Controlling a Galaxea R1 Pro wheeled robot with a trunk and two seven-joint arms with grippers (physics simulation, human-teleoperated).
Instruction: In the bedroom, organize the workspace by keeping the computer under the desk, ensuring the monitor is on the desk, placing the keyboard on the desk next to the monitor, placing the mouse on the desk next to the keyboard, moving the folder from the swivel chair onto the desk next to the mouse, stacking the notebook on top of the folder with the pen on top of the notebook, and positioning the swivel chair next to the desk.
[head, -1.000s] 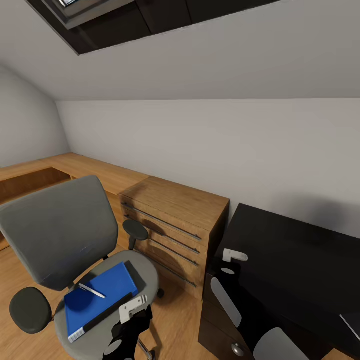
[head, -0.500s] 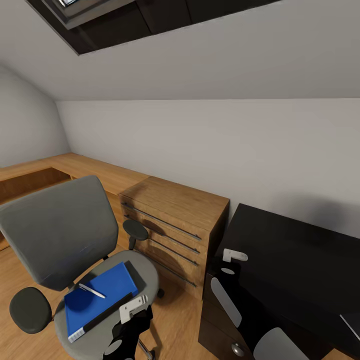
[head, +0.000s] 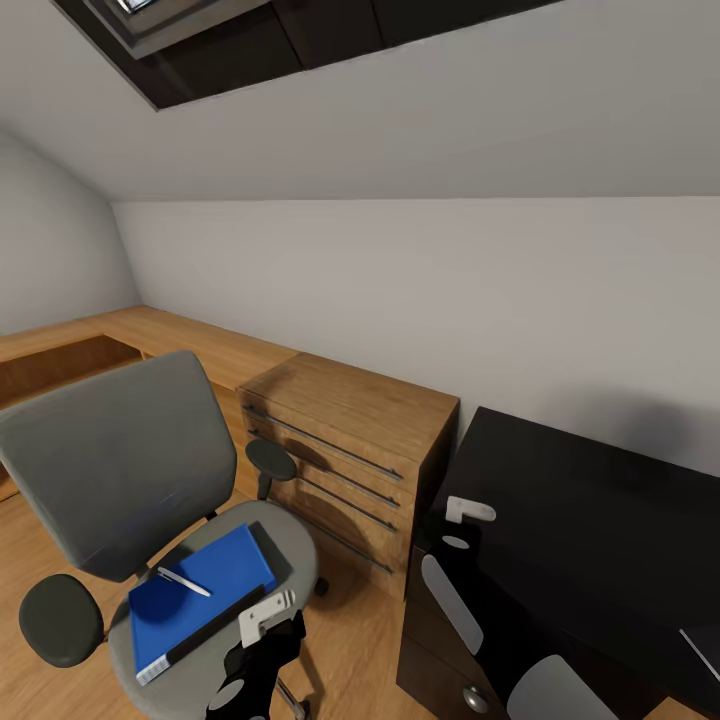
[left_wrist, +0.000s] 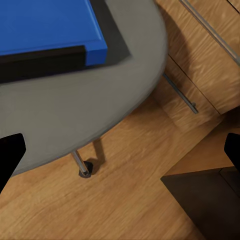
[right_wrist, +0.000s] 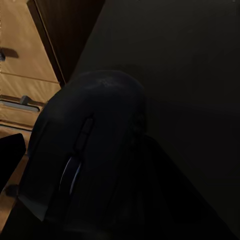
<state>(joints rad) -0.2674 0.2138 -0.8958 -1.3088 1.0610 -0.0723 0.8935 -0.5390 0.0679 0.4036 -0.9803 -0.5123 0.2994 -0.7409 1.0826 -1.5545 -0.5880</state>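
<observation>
Holding mouse (right_wrist: 87, 165) in right tool over tabletop (head: 590, 520); careless release risks a tumble off edge. Left tool (head: 265, 612) open near folder (head: 195, 590); pen (head: 183, 581) may roll.

- The swivel chair (head: 150, 500) stands on the wooden floor (head: 350, 640); on its grey seat (left_wrist: 75, 115) lies the blue folder (head: 200, 590).
- A thin whitish pen (head: 183, 582) lies on top of the folder.
- The glossy black desk (head: 590, 530) stands beside a light wooden drawer chest (head: 350, 450), which rests on the floor.
- A black mouse (right_wrist: 90, 150) lies on the desk top, seen close in the right wrist view.
</observation>
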